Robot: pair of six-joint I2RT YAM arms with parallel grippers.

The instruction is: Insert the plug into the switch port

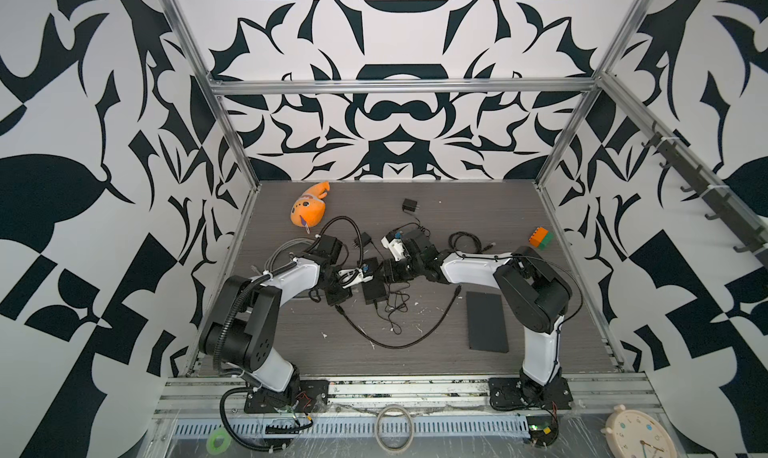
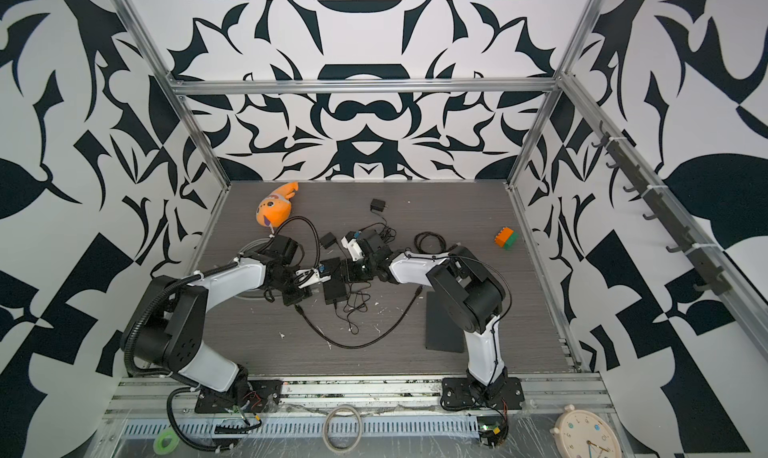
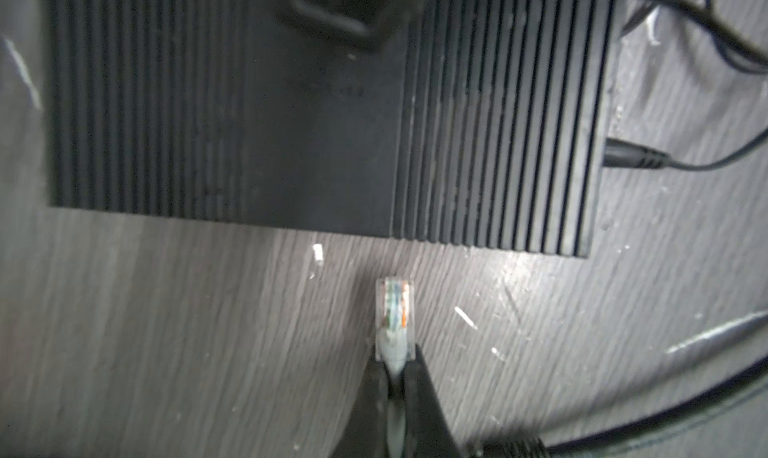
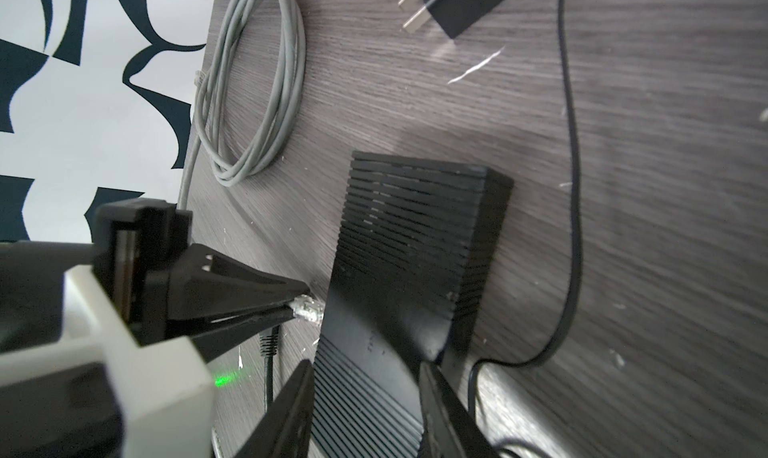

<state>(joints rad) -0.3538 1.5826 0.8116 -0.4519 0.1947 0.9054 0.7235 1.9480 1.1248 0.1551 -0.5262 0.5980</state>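
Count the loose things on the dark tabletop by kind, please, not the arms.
Toys: 2, orange plush fish, orange-and-green block
Power adapters: 2
Separate cables: 3, grey coil, black coil, long black lead
Network switch: 1
Black flat pad: 1
Total: 9
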